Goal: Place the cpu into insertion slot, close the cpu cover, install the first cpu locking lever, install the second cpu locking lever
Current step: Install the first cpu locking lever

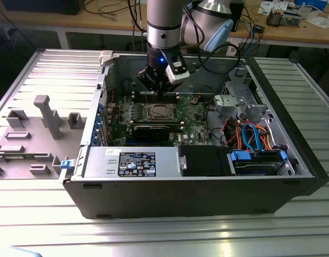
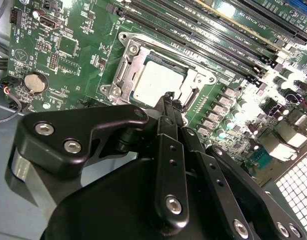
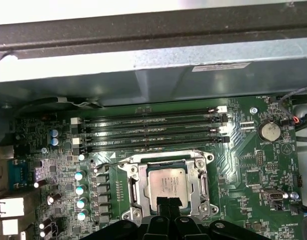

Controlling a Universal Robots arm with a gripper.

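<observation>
One square silvery cpu (image 3: 167,184) (flat) under cpu cover (image 3: 135,184).

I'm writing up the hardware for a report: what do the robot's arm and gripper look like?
The arm is a silver-grey tube with a pale blue joint cap and black cables trailing behind. A small blue light glows near its wrist. The gripper is matte black, built of bolted linkage plates with silver screw heads, tapering to narrow fingers.

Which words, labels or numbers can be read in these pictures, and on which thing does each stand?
Black sticker on the grey metal power supply box: print too small to read.
Silvery square cpu: faint marks, unreadable.
Green motherboard: white lettering, too blurred.
Nothing can be quoted.
</observation>
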